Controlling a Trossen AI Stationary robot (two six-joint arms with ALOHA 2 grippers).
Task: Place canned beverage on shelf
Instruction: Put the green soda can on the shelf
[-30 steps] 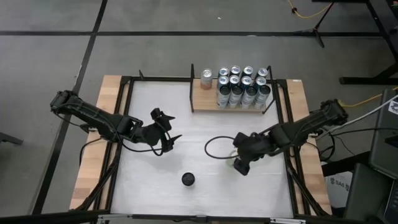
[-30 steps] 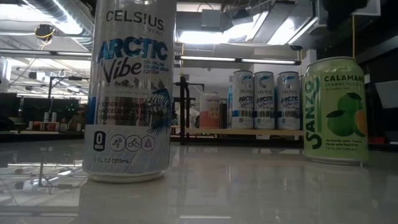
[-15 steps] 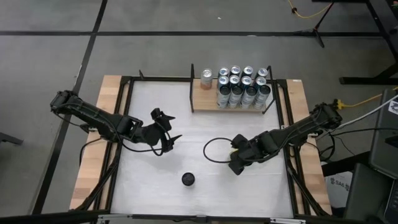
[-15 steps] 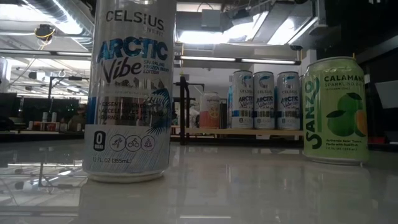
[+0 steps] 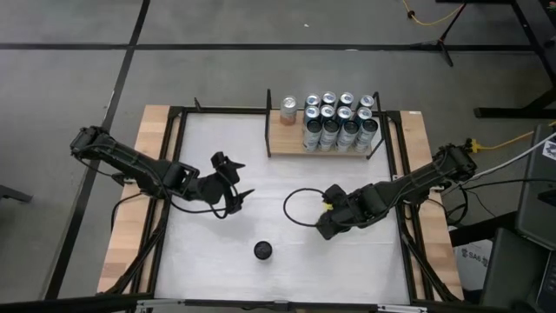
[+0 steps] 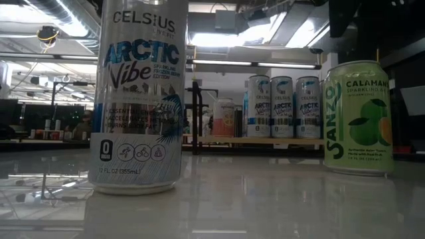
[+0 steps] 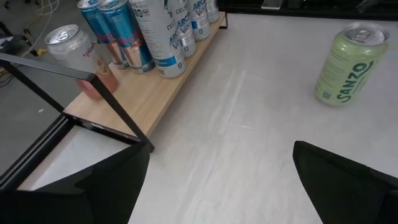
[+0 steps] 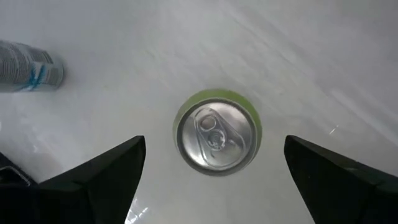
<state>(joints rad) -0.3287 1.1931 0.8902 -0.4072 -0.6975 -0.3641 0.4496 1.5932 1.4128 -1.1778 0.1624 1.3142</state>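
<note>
A green Sanzo can (image 8: 216, 138) stands upright on the white table, also in the low view (image 6: 358, 119) and the left wrist view (image 7: 351, 62). My right gripper (image 8: 214, 163) hangs open above it, pointing down, one finger out to each side of the can's top and neither touching it. In the high view the right gripper (image 5: 325, 223) covers the can. A tall Celsius can (image 5: 263, 250) stands nearer the front edge. The shelf (image 5: 291, 141) at the far edge carries several cans. My left gripper (image 5: 236, 196) waits open at centre left.
A black cable loop (image 5: 300, 207) sticks out from the right gripper above the table. A black metal frame (image 5: 176, 174) borders the table. A pink can (image 7: 81, 53) stands at one end of the shelf, with free board (image 7: 134, 99) beside it.
My right gripper has sunk a little toward the green can, shifted slightly toward the table's left, and rolled about its wrist. Its fingers stay open. Both cans and the left arm have kept still.
</note>
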